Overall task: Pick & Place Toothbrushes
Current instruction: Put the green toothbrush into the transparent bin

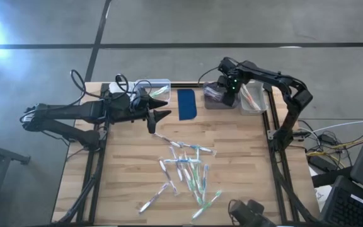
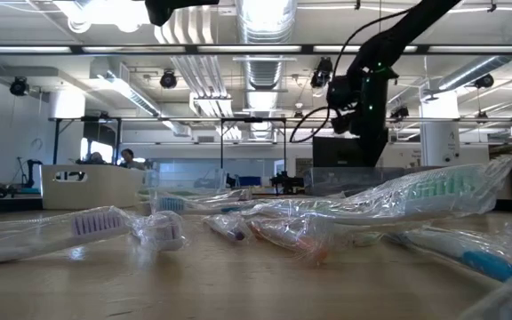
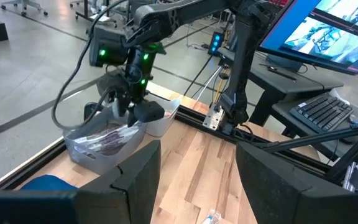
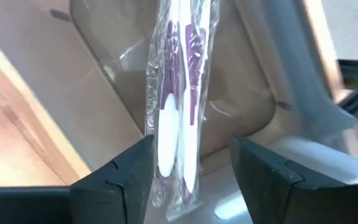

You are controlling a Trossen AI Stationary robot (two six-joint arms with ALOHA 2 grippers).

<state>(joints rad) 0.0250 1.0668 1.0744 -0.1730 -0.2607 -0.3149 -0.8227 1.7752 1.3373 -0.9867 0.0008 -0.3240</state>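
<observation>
Several toothbrushes (image 1: 188,171) in clear wrappers lie scattered on the middle and near part of the wooden table; the low view shows them close up (image 2: 363,209). My right gripper (image 1: 222,94) hangs open, pointing down, over a grey bin (image 1: 214,99) at the far edge. A wrapped toothbrush with purple accents (image 4: 176,112) lies in that bin, below the gap between the fingers (image 4: 191,168). My left gripper (image 1: 158,122) stands open above the table at the far left, holding nothing (image 3: 197,162).
A clear bin (image 1: 252,99) stands right of the grey one and another clear bin (image 1: 155,88) at the far left. A dark blue pad (image 1: 187,104) lies between the bins. Bare wood stretches along the table's left and right sides.
</observation>
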